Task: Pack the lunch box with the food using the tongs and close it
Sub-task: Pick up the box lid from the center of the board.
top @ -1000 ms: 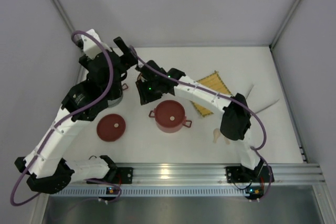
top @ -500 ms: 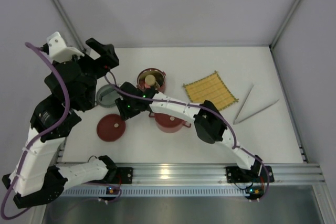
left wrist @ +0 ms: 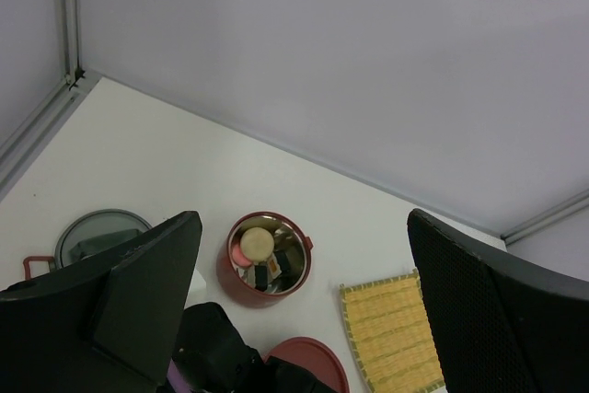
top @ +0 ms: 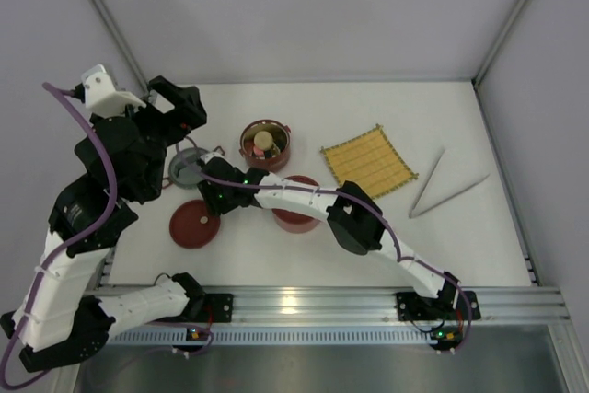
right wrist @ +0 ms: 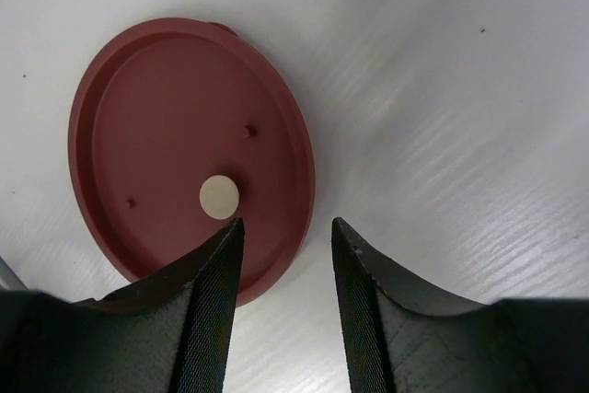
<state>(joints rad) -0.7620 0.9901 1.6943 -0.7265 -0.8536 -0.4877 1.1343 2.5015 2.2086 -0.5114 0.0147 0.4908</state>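
We find the lunch box in pieces on the white table (top: 368,246). Its open bowl (left wrist: 230,283) stands upright toward the far left, and the food (top: 264,143) lies inside against the shiny lining. There we make out a cream round piece (left wrist: 258,243), a pink piece (left wrist: 238,253) beside it and some darker bits that are too small to name.

At 5 o'clock from this bowl, near it, stands the second bowl (left wrist: 317,361) with a dark-red lid on top; the right arm crosses over it in the overhead view. At 7 o'clock from the open bowl a loose flat lid (right wrist: 184,144) lies on the table, showing a raised rim and a small pale disc (right wrist: 219,198) at its centre.

The right gripper (right wrist: 287,225) hangs over this lid's rim. Its jaws are partly spread and nothing is pinched between them, and we cannot tell whether a finger touches the lid.

The left gripper (left wrist: 304,218) is raised at 10 o'clock from the open bowl, its jaws spread wide and empty.

A grey round disc (left wrist: 92,227) lies at 9 o'clock from the open bowl, just beyond the loose lid. The yellow woven mat (top: 368,159) lies at 3 o'clock from the open bowl. The tongs (top: 429,180) rest on the table at 4 o'clock from the mat, near its corner, with their legs fanned toward the far right.
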